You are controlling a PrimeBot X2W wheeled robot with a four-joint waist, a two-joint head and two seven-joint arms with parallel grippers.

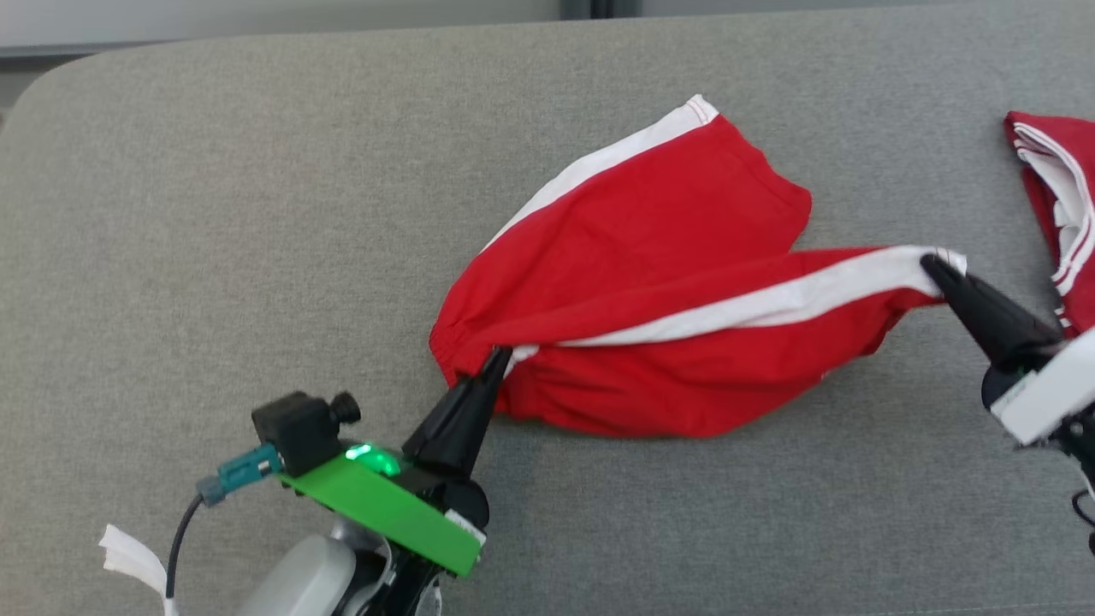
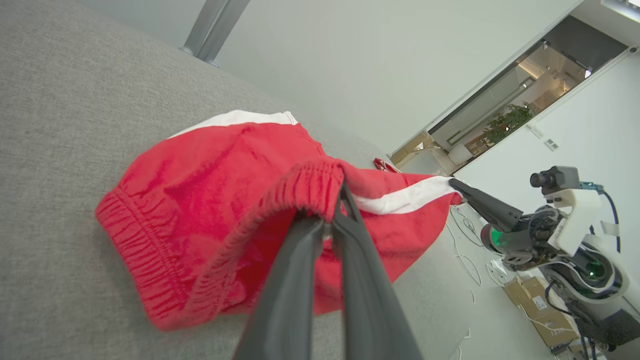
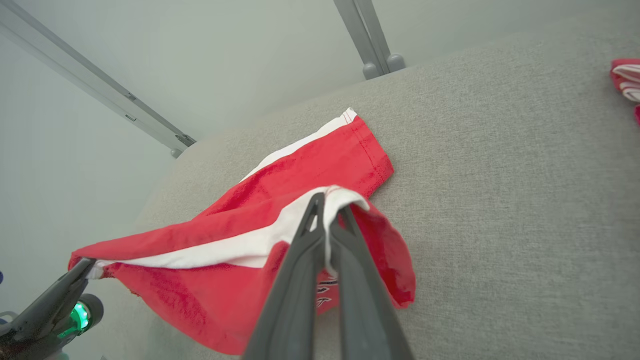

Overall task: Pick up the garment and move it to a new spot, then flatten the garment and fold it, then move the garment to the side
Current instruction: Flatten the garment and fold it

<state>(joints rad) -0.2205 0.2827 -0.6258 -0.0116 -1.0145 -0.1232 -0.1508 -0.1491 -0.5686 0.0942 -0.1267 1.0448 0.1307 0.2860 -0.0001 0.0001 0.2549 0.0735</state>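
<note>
While shorts [image 1: 667, 257] stretch between them, left fingers [image 1: 466, 402] pinch waistband [image 2: 280, 195], right fingers [image 1: 975, 304] pinch hem [image 3: 350, 196].

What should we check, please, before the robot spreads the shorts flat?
1. Grip of left gripper on shorts at waistband: ok, shut.
2. Grip of right gripper on leg hem: ok, shut.
3. Shorts lying flat: not ok, bunched and creased.
4. Each grip catches both layers: cannot tell.
5. Room on surface for spreading: ok.
6. Gap from shorts to second garment: ok, but it lies close beside the right gripper.
</note>
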